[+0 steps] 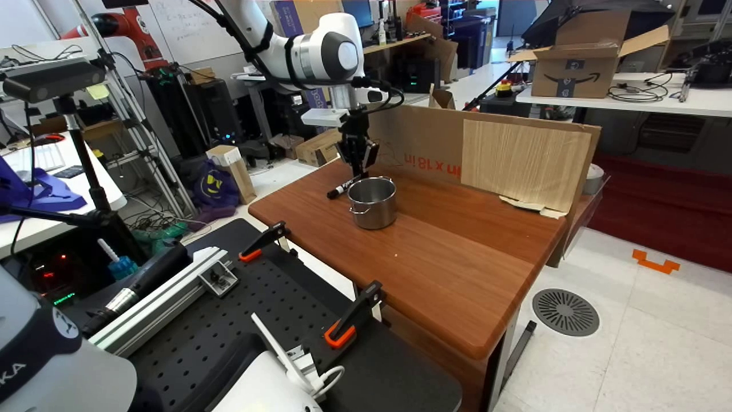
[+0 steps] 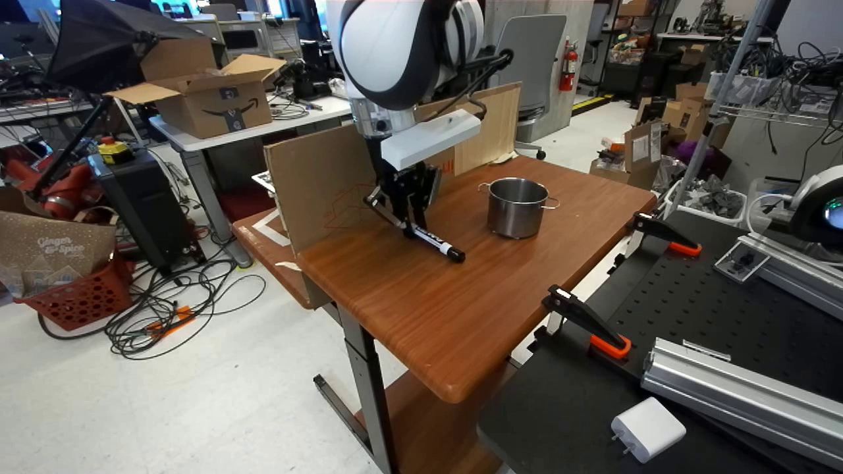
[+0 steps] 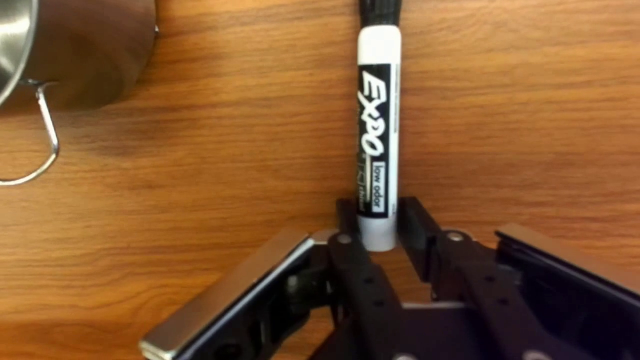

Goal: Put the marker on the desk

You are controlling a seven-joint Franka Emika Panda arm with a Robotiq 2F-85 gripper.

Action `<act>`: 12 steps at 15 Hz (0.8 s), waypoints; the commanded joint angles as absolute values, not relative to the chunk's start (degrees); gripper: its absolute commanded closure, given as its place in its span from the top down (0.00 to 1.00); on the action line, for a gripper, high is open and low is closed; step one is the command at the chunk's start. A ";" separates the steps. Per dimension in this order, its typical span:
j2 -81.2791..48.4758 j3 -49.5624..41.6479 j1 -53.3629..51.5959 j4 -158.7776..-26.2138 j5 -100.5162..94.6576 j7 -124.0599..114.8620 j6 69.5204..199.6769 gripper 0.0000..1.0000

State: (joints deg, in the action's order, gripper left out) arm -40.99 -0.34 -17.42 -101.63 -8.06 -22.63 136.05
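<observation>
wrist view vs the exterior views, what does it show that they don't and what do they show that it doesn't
Only the wrist view makes the "low odor" print on the marker readable.

Only the exterior views show the arm, the black bench, the clamps, the cardboard panel and the Amazon box. They also show the pot whole, where the wrist view crops it.

Shared: the marker, the gripper opening around it, the desk and at least part of the pot.
</observation>
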 commanded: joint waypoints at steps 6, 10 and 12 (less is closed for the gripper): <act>-42.02 -1.27 -18.53 -99.27 -8.70 -23.54 134.04 0.97; -41.82 -1.21 -18.57 -99.44 -8.66 -23.54 134.18 1.00; -41.74 -1.23 -18.64 -99.55 -8.70 -23.57 134.30 1.00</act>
State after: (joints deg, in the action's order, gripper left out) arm -41.31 -0.35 -17.59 -100.72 -8.06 -22.64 135.79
